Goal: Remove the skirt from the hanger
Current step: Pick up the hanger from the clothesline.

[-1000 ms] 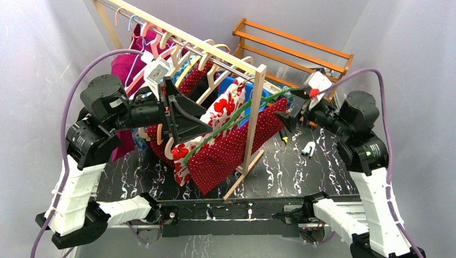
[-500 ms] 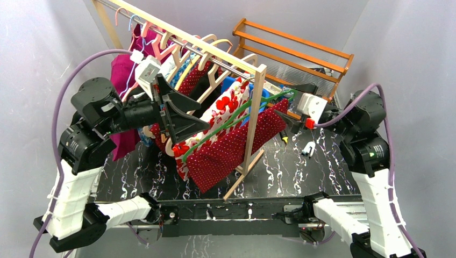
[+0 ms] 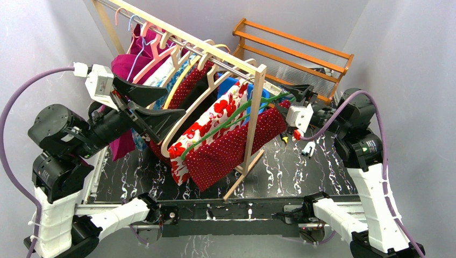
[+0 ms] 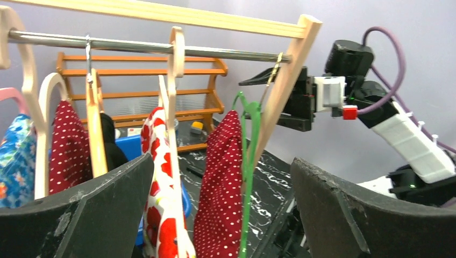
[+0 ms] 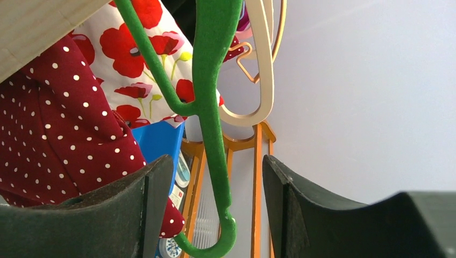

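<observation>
Skirt (image 3: 231, 151), red polka-dot cloth, on fuzzy green hanger (image 5: 211, 123); left jaws spread, right jaws spread astride it.

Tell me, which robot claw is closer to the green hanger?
The right one. The right claw has the green hanger between its open fingers. The left claw is open too, but farther along the rack, by the wooden hangers.

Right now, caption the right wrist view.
Right gripper, jaws open, straddles the arm tip of the green hanger carrying the red polka-dot skirt.
</observation>
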Controlling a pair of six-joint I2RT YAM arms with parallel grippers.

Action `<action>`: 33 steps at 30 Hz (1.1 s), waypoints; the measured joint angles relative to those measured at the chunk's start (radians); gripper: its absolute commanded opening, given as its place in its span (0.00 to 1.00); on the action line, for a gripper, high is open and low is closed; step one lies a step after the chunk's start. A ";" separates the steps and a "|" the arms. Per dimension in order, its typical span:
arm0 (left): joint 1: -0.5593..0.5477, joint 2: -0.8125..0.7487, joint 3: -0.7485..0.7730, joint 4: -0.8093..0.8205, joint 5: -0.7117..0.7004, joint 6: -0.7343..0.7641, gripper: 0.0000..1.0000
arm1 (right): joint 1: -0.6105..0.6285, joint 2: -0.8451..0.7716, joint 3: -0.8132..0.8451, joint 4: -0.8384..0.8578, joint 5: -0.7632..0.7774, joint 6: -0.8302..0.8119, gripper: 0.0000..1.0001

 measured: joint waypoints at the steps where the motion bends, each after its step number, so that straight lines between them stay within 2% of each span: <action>1: 0.000 -0.003 -0.014 0.010 -0.016 0.009 0.98 | 0.000 0.001 -0.003 0.004 0.000 -0.005 0.67; 4: 0.000 -0.005 -0.043 0.019 -0.061 0.030 0.98 | 0.000 0.002 -0.018 0.029 -0.008 -0.014 0.64; 15: 0.000 -0.022 -0.085 0.027 -0.142 0.050 0.98 | 0.000 0.033 -0.063 0.142 -0.082 -0.002 0.42; 23: 0.000 0.039 0.000 -0.021 -0.142 0.061 0.98 | 0.000 0.021 -0.143 0.314 -0.150 0.093 0.28; 25: 0.000 0.053 0.014 -0.026 -0.142 0.064 0.98 | 0.000 0.017 -0.159 0.347 -0.160 0.114 0.31; 27: 0.000 0.059 0.016 -0.039 -0.145 0.067 0.98 | 0.000 0.011 -0.177 0.378 -0.171 0.135 0.42; 28: 0.000 0.060 0.016 -0.046 -0.147 0.069 0.98 | 0.000 0.009 -0.186 0.391 -0.177 0.142 0.44; 31: 0.000 0.067 0.022 -0.060 -0.154 0.069 0.98 | 0.000 0.007 -0.201 0.426 -0.195 0.165 0.45; 33: 0.000 0.071 0.028 -0.065 -0.156 0.069 0.98 | 0.000 0.011 -0.201 0.443 -0.206 0.171 0.39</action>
